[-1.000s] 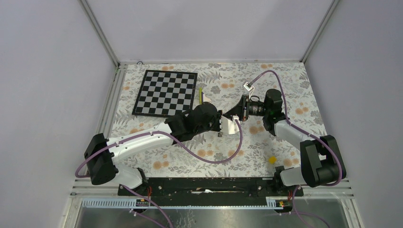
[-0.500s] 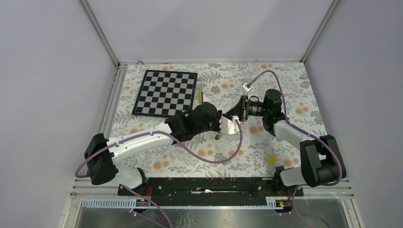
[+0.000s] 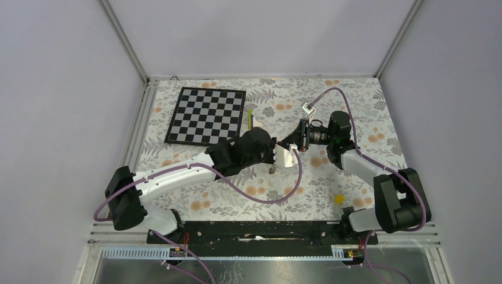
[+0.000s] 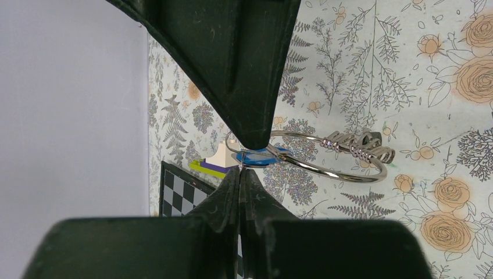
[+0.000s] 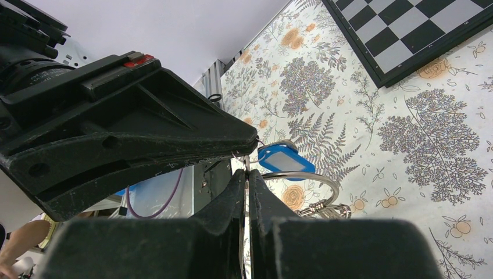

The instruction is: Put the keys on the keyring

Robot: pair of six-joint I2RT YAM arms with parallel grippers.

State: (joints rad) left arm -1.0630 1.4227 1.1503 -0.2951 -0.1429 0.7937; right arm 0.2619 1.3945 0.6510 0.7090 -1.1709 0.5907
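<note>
Grey walls (image 3: pixel 59 89) box in a floral table (image 3: pixel 355 100), with a chessboard (image 3: pixel 206 115) far left. Mid-table the left gripper (image 4: pixel 240 168) has its jaws pressed together on the keyring (image 4: pixel 356 150). The right gripper (image 5: pixel 247 174) meets it tip to tip, its jaws pinched on thin wire beside the blue key (image 5: pixel 286 160) — which wire, I cannot tell. A yellow block (image 3: pixel 338 199) lies near right.

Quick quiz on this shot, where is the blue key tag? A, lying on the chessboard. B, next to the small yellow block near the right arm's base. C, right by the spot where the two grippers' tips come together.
C: the right wrist view shows the blue key tag just beside the meeting tips of the right gripper and left gripper, next to the keyring.
</note>
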